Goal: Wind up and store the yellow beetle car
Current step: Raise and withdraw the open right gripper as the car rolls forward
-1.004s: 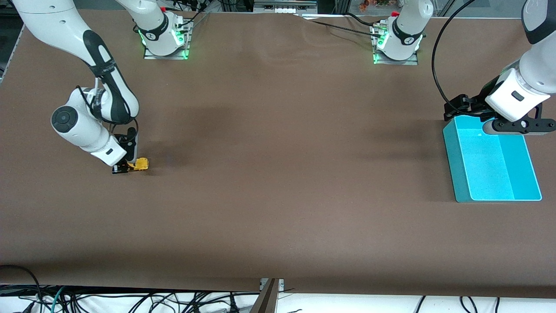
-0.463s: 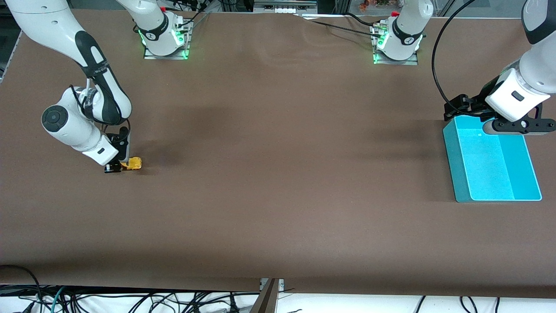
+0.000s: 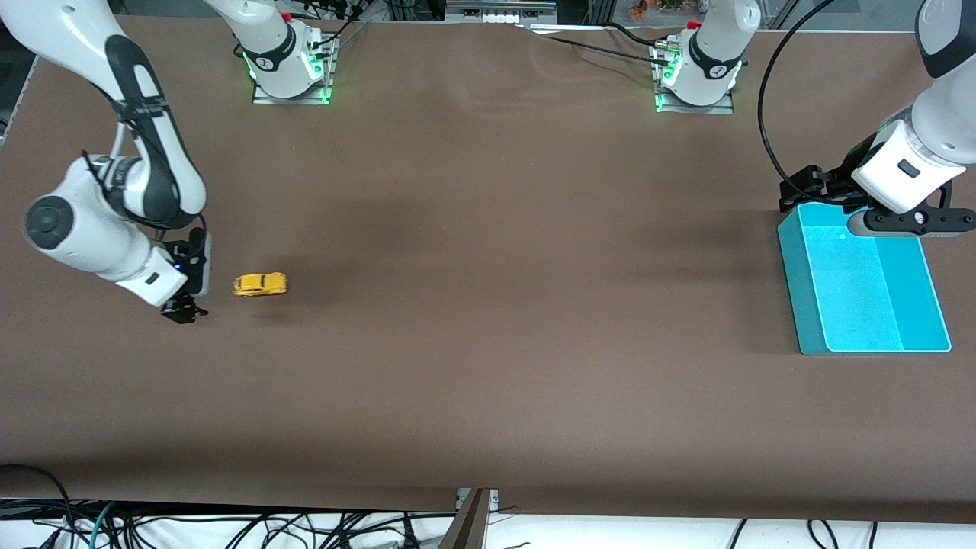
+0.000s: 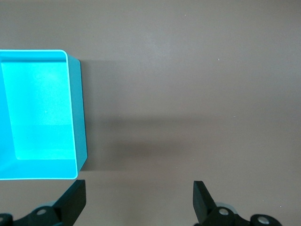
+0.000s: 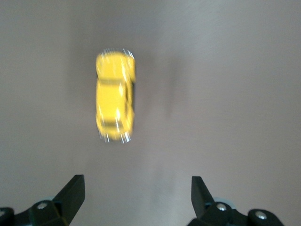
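Right pincer [image 3: 183,313] is rising above the brown worktop [image 3: 488,366] at the right arm's end, tips angled down. Its fingers [image 5: 71,192] stand well apart in the right wrist view, nothing between them.

The yellow beetle car [image 3: 260,284] stands on its wheels on the worktop just beside that pincer, toward the middle of the worktop, apart from the tips and free of any grip. Its long axis runs along the worktop's length. In the right wrist view the car [image 5: 115,96] is smeared, possibly rolling; hard to be sure.

A turquoise bin [image 3: 808,305] rests on the worktop at the left arm's end, well apart from the car.

Left pincer [image 3: 911,221] waits over the bin's edge nearest the robot bases. Its fingers [image 4: 74,197] stand wide apart, holding nothing.
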Robot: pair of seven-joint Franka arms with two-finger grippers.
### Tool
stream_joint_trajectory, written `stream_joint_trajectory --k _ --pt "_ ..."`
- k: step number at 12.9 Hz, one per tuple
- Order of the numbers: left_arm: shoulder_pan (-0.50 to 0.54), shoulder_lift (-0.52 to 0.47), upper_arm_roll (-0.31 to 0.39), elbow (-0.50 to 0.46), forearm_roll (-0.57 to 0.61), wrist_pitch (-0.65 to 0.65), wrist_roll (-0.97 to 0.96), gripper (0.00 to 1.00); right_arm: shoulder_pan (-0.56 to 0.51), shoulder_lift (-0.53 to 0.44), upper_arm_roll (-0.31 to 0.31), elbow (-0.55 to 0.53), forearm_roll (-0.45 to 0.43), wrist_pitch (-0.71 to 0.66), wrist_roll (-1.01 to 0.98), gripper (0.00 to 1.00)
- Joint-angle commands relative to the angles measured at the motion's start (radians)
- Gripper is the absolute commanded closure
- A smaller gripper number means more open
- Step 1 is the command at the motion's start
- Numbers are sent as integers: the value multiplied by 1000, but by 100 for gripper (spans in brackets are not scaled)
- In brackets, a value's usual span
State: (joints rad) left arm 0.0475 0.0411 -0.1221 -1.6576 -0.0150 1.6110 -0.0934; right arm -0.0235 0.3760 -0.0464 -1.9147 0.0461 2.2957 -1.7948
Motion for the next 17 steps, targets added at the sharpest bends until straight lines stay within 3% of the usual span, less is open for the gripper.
stream_joint_trajectory --k 1,6,17 --pt "3 13 1 32 -11 -22 15 0 -4 -3 8 98 21 -99 -8 0" --pt "3 13 2 32 -11 -22 17 0 -3 -29 20 126 21 -143 113 0" --pt "3 14 -1 32 -11 -34 21 0 30 -40 30 324 6 -432 581 0"
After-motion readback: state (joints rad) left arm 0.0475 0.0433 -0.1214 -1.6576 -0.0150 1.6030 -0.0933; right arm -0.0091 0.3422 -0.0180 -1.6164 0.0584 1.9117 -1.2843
